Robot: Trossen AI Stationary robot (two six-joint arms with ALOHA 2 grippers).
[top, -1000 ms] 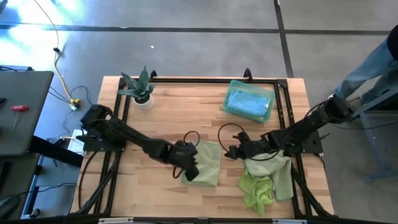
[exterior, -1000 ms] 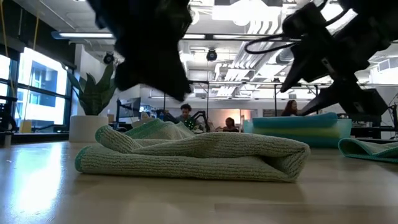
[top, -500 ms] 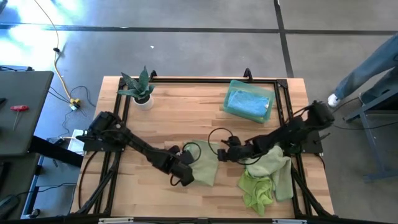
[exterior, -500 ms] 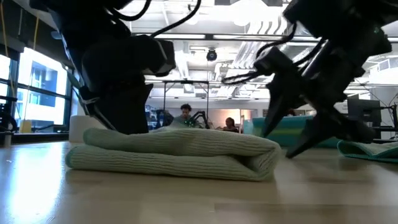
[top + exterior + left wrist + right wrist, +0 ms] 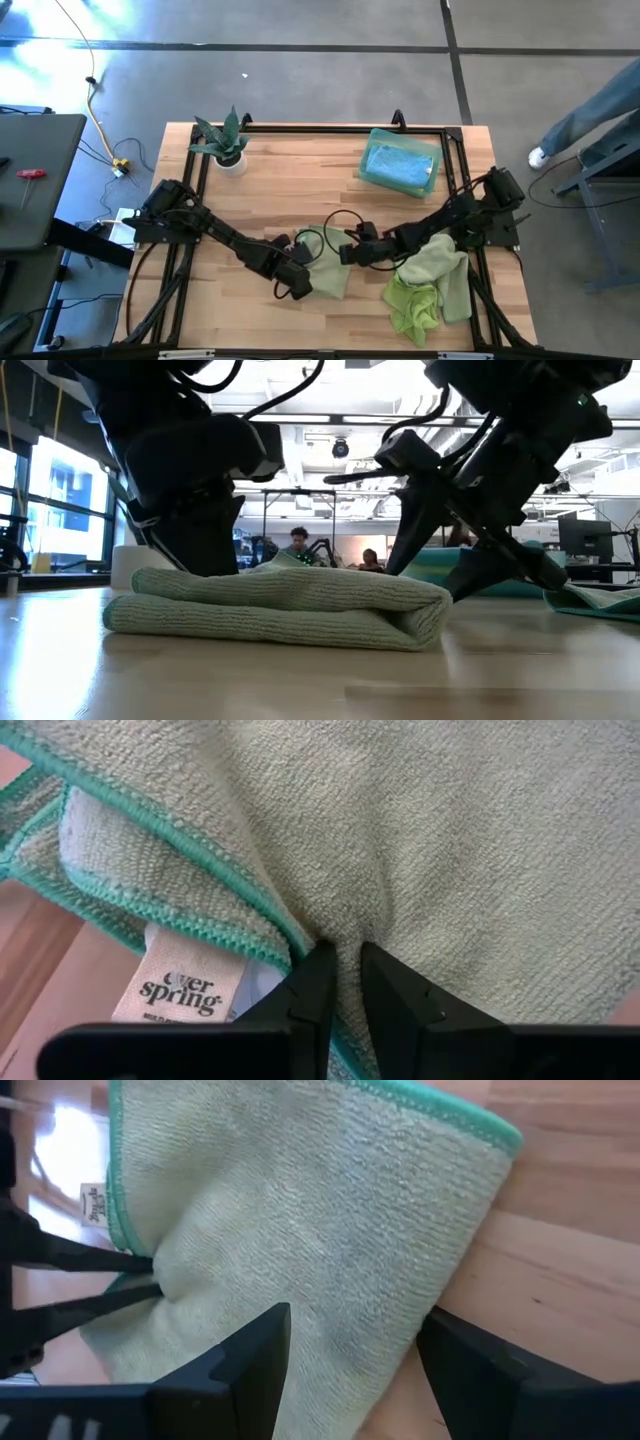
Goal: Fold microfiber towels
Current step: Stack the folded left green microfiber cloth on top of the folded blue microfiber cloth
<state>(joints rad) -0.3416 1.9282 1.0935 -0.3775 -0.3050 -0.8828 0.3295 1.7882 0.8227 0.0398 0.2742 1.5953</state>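
A pale sage green microfiber towel [image 5: 328, 265] with a teal hem lies folded in layers on the table's near middle; it also shows in the low view [image 5: 280, 605]. My left gripper [image 5: 299, 283] is low at the towel's left near side and shut on it [image 5: 340, 958]. My right gripper [image 5: 347, 252] is open at the towel's right far side. Its fingers stand wide apart on either side of the towel's folded end [image 5: 355, 1360]. My left gripper pinches a pucker of the towel's upper layer [image 5: 345, 925] between its two fingertips, close beside the teal hemmed edge [image 5: 190, 855] and the white label [image 5: 180, 990]. The fingers come in low from the table's left near side. The towel rests flat on the table. My right gripper: I cannot tell whether its open fingers touch the towel.
A heap of lime green and sage towels [image 5: 428, 290] lies at the near right. A teal bin with a light blue towel [image 5: 400, 165] stands at the far right. A small plant in a white pot [image 5: 226, 148] stands at the far left. A person's leg [image 5: 600, 105] shows beyond the table's right edge.
My left gripper has come down toward the table's near left onto the towel's edge. My right gripper has gone toward the table's left and down, up to the towel's folded end. The towel has shifted a little to the left in the low view.
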